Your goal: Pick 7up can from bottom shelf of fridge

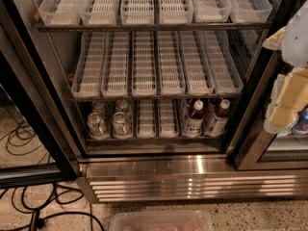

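- The fridge fills most of what I see: door open, black frame down the left side, grey steel walls inside and a shiny ribbed steel base along the bottom.
- Two higher racks each carry a row of white slotted lane trays side by side, and I see nothing standing in them.
- The bottom shelf sits dim just above the steel base, lined with the same narrow white trays.
- The robot arm comes in at the far right edge, outside the fridge and in front of the right door frame.
- The gripper hangs pale yellow at its lower end, about level with the bottom shelf and well apart from everything on it. I cannot tell whether it is apart or together.
- A clear plastic tub lies on the speckled floor in front of the base.
- Black cables loop over the floor at the lower left.
- Two white-capped bottles with white labels stand side by side in the two right lanes of the bottom shelf.
- The two middle lanes between bottles and cans show bare.
- A 7up can stands upright at the front of the second lane from the left on the bottom shelf, with a matching can just beside it in the leftmost lane and two more close behind them.
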